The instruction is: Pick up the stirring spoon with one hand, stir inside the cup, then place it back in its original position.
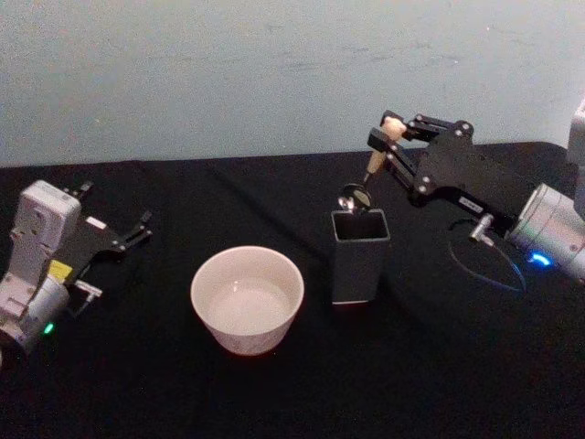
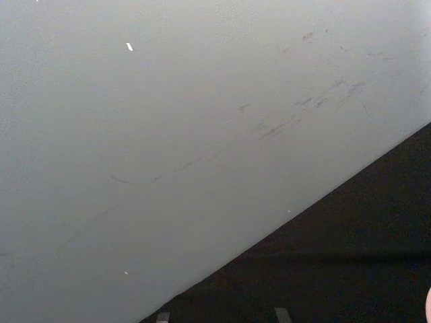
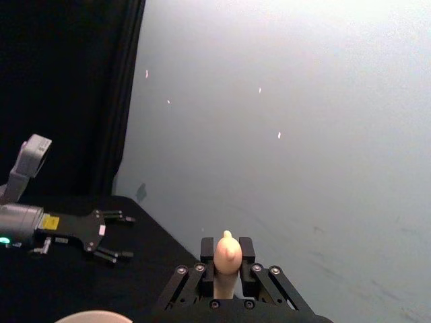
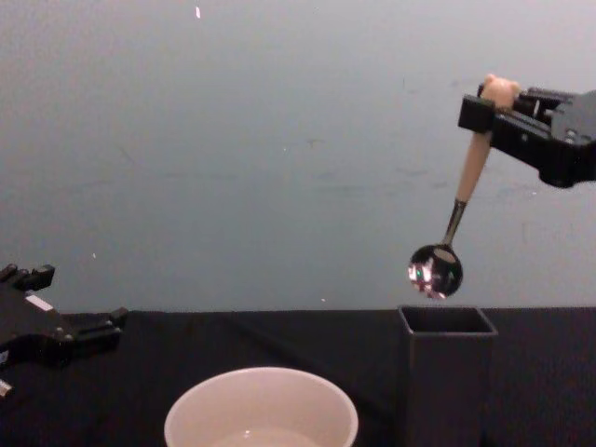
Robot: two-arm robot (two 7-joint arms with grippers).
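The slim stirring spoon [image 4: 470, 177], with pale peach handle and tiny bear head, hangs tilted in the air, its small metal bowl just above the open top of the tall dark grey square holder [image 1: 359, 265]. My right black gripper [image 4: 486, 104] is clamped on the handle's top. The wide cream-white round cup [image 1: 247, 302] stands beside the holder, nearer the front edge of the black table [image 1: 439, 366]. My left gripper [image 1: 137, 229] is near the left edge, fingers apart.

Soft, even light lay on the wall [image 1: 274, 73] behind the cup [image 1: 247, 299], whose inside shone pale. The black cloth [image 1: 137, 384] around the cup was dim and swallowed shadows. Right of the cup, the metal bowl of the stirring spoon [image 4: 470, 177] glinted, and my wrist's blue ring [image 1: 539, 259] glowed.
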